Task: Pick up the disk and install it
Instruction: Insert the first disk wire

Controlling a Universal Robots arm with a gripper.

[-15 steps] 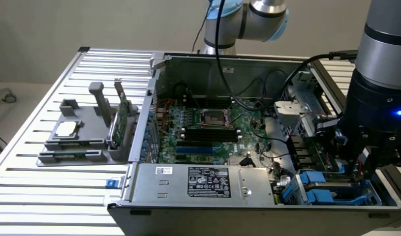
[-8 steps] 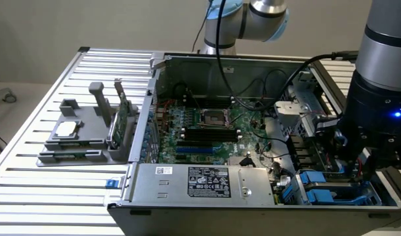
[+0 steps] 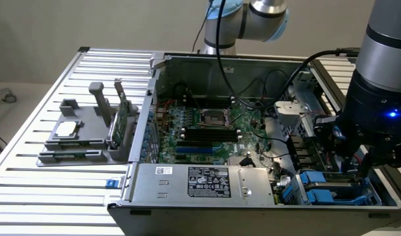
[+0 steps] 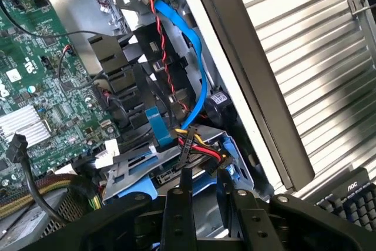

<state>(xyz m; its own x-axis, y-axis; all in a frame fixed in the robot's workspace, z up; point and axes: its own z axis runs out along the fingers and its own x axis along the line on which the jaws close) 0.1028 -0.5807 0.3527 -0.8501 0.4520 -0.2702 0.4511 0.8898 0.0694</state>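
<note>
Hanging over the drive bay, the jaws stand just above the disk point(image 4: 132, 167); whether they grip it I cannot tell. It lies in blue rails at a corner of the open computer case point(image 3: 187, 219), beside the green board point(image 3: 187, 125), on the slatted desk point(image 3: 56, 196).

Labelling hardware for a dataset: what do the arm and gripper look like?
The arm is a silver-grey tube ending in a black wrist with a small blue light; its far joint has a pale blue cap. The gripper is matte black.
</note>
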